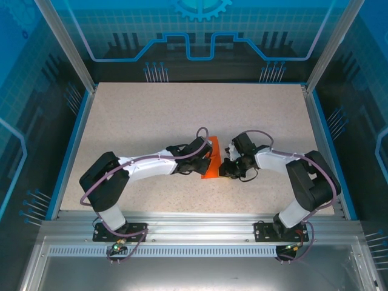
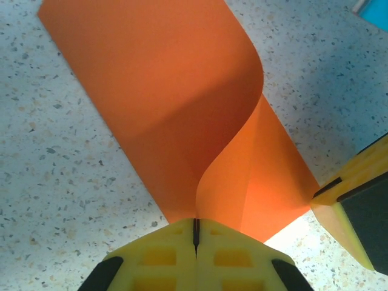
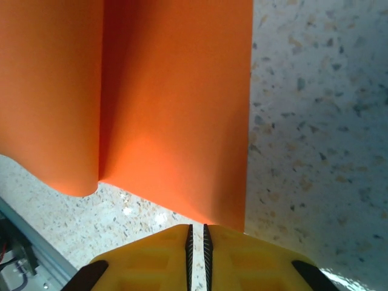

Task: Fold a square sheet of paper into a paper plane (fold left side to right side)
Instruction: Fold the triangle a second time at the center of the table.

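At curled flap of the square sheet of paper, left gripper clamps it; right gripper near-closed at sheet edge.

We see the sheet on the table just below the centre of the top view. The left gripper is against its left side and the right gripper is just to its right. In the left wrist view the sheet's near edge sits in the left gripper at bottom centre, and the right gripper touches its corner at the right edge.

Orange paper; speckled beige table.
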`<state>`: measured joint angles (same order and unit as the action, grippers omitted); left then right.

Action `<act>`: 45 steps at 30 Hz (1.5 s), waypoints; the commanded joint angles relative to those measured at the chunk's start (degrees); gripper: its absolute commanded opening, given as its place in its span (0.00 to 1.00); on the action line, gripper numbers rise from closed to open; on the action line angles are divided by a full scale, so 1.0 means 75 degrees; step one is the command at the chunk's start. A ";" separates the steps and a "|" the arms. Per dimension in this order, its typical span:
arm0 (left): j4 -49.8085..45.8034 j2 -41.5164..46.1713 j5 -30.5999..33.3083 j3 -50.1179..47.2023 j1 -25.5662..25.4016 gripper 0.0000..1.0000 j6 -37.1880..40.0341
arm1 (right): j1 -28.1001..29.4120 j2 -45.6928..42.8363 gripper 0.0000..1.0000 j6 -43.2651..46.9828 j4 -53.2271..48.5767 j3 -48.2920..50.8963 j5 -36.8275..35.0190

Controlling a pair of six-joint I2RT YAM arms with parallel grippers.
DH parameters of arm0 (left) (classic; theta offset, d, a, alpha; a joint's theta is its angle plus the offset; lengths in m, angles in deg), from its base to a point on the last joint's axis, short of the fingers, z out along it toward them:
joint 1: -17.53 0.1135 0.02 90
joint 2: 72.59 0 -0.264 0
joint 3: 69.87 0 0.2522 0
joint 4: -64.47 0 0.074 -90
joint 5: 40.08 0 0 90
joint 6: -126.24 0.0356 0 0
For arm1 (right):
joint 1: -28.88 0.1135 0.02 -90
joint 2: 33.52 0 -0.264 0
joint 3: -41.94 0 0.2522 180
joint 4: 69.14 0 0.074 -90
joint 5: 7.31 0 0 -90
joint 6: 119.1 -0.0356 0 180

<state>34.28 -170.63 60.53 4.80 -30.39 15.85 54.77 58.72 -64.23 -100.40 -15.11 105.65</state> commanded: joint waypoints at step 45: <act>-0.0060 -0.1160 -0.0170 0.0644 0.0559 0.02 0.0678 | 0.0334 0.0620 0.16 0.0430 -0.0972 -0.0410 -0.1090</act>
<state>34.09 -177.93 60.51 8.03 -26.83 19.92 55.91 61.17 -62.00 -105.82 -18.36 99.97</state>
